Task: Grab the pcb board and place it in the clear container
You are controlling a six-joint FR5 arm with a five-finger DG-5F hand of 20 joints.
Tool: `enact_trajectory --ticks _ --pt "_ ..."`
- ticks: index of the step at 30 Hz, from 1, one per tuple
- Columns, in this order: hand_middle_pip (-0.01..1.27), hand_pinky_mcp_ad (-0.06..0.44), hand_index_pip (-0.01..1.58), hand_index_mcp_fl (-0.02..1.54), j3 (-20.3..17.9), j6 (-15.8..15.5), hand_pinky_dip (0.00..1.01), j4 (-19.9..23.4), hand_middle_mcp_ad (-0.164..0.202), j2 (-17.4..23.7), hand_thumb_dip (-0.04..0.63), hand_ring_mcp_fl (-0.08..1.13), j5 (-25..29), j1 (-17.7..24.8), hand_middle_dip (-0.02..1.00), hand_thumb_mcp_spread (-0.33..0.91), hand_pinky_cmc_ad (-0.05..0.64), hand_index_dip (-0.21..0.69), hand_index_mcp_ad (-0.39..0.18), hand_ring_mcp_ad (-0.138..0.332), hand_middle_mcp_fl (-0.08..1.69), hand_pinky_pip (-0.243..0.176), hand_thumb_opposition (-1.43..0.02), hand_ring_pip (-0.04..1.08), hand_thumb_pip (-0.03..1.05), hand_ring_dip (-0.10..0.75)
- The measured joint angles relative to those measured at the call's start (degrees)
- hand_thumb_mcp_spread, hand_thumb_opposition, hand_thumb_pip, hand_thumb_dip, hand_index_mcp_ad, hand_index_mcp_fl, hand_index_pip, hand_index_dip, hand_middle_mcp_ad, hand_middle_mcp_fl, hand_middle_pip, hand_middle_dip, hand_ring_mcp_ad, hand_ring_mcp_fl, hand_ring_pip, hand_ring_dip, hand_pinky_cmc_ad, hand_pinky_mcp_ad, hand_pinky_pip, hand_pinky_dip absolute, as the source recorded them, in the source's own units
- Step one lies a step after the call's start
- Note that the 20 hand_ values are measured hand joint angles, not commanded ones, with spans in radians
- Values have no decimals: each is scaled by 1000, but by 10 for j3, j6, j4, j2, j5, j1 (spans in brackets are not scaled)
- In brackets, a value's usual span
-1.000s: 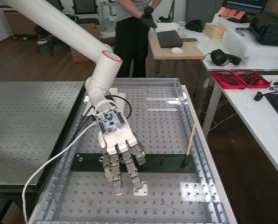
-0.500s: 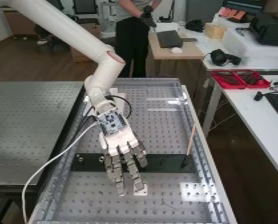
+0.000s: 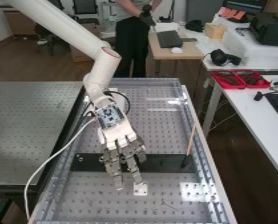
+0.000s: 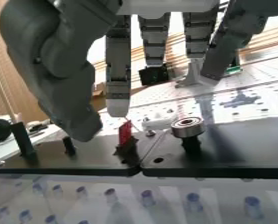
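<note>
The hand (image 3: 126, 152) hangs over the dark bar across the bench in the high view, fingers fairly straight and spread downward. In the wrist view the hand (image 4: 118, 75) is open, with its thumb opposite and no object between them. Beyond the fingertips a small red upright piece (image 4: 126, 134), possibly the pcb board, stands at a dark plate; whether it is the board I cannot tell. A clear container cannot be made out with certainty in either view.
The dark bar (image 3: 164, 163) lies across the perforated bench (image 3: 164, 207). A thin rod (image 3: 191, 142) rises at its right end. A round metal bearing (image 4: 187, 127) stands on the plate, and a small white piece (image 3: 141, 189) lies near the fingers.
The hand has shifted slightly, its fingertips now higher in the high view and farther from the small white piece. The fingers remain open.
</note>
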Motion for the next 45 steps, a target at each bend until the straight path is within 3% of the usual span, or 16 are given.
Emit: enact_trajectory --ticks 12,35,45 --pt "120 188 1550 10 11 74 805 -64 99 -14 269 -19 11 0 112 316 335 190 -45 248 9 -94 -873 112 759 12" --pt "120 185 1546 10 25 85 805 -71 99 -31 269 -19 18 -3 112 316 335 185 -45 248 9 -94 -873 110 756 12" --pt "120 188 1550 23 20 52 801 -38 99 -26 269 -19 21 -5 112 349 335 164 -42 248 5 -94 -873 112 756 12"
